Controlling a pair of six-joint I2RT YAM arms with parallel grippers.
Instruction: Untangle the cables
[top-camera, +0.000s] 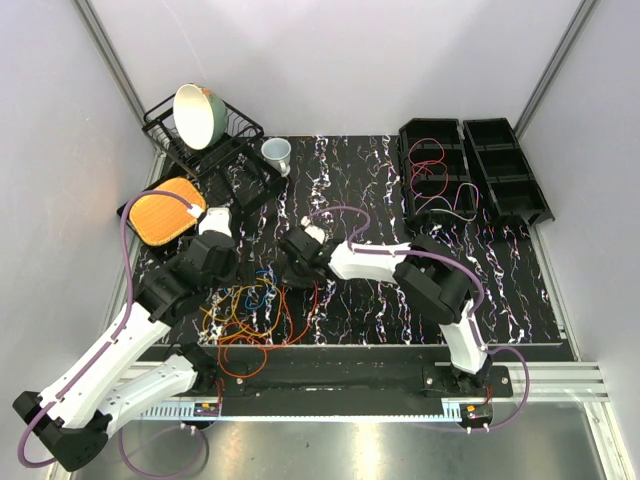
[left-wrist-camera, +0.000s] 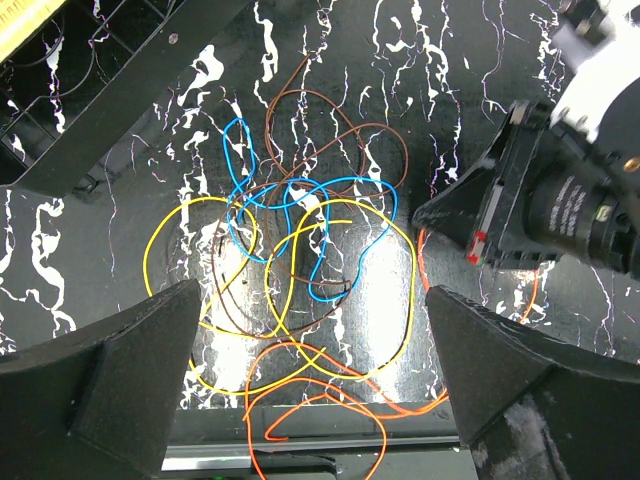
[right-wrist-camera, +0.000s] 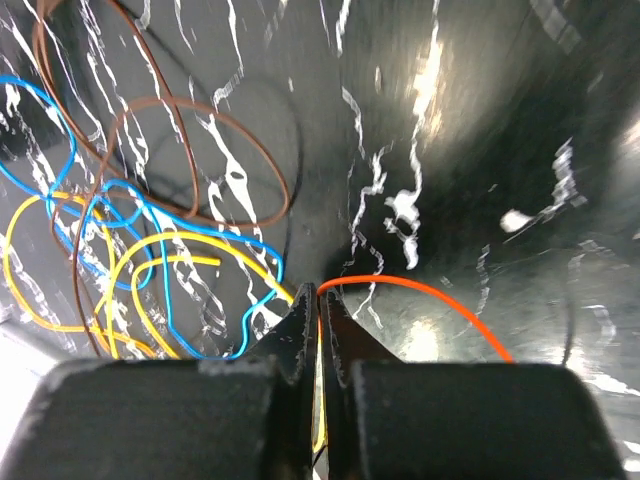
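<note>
Nearest the arm bases, the tangle of cables (top-camera: 250, 315) lies in loose loops on the black marbled table (top-camera: 400, 300), below and just in front of both grippers. The orange cable (left-wrist-camera: 300, 410) makes the nearest loops, under the left gripper (left-wrist-camera: 312, 300). That gripper's fingers (left-wrist-camera: 120, 380) are spread wide, holding nothing and hanging above the pile without touching it. Seen between those fingers, a yellow cable (left-wrist-camera: 180, 215), a blue cable (left-wrist-camera: 340, 190) and a brown cable (left-wrist-camera: 330, 110) cross over one another, with the brown one reaching farthest out. To the right of the left gripper, the right gripper (right-wrist-camera: 318, 292) is down near the table at the edge of the tangle. Its jaws are pressed together, and the orange cable comes out from between their tips and arches away to its right. The yellow cable runs up to those tips from the left and passes beneath them, and the blue and brown loops lie further to that side. Beyond the left gripper sit an orange plate (top-camera: 163, 213), a black dish rack (top-camera: 238, 135) with a bowl (top-camera: 195, 115) propped in it, and a white cup (top-camera: 277, 152). Well beyond the right gripper, off to the right, stand two black bins (top-camera: 404, 160). The one closer to it holds a red cable (top-camera: 428, 160) and a whitish cable (top-camera: 455, 205).
</note>
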